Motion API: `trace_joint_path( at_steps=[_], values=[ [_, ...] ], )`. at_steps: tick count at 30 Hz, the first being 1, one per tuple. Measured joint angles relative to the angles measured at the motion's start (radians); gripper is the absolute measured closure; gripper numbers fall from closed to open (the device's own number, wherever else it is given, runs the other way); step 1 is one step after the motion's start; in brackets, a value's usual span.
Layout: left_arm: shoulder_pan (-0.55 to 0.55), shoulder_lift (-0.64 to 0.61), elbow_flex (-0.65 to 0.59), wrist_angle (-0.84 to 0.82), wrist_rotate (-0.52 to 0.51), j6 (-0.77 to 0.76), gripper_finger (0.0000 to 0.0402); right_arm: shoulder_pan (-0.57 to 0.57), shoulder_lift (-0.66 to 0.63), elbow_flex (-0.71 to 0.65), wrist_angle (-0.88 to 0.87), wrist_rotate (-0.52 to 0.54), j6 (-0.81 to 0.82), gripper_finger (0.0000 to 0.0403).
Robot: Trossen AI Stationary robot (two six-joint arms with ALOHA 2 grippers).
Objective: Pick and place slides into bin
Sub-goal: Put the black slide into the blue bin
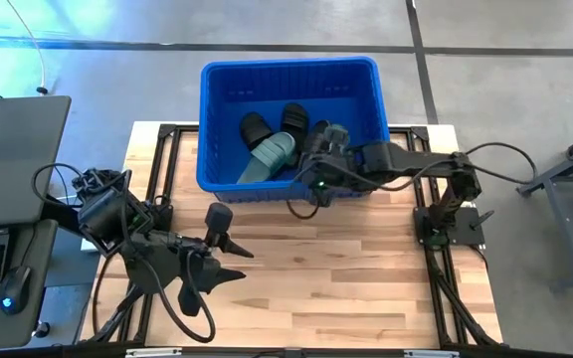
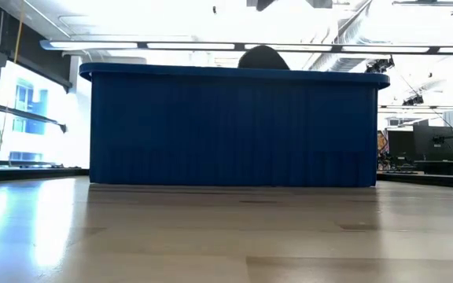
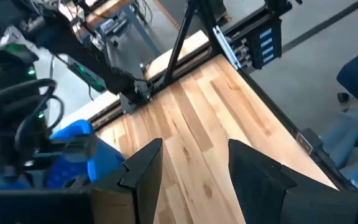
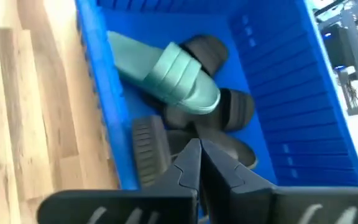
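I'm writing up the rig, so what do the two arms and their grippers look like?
Both arms are dark, jointed, with looping black cables. The left gripper has two wedge-shaped black fingers; the right gripper has matching black fingers. A small green light glows on the right arm.

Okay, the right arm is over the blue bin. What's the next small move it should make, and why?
Probably move the right gripper left, over the green slide, staying over the bin. Its fingers look shut on nothing, and the green slide and black slides below it already lie inside. The left gripper waits open over the near left of the table.
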Motion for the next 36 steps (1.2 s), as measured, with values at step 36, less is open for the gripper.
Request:
trace_joint_path(
  at_steps=[36],
  values=[
    [0.000,0.000,-0.157,-0.051,-0.025,-0.142,0.0234,-0.225,-0.001,-0.473,0.806,-0.281,-0.138,0.0403]
  ],
)
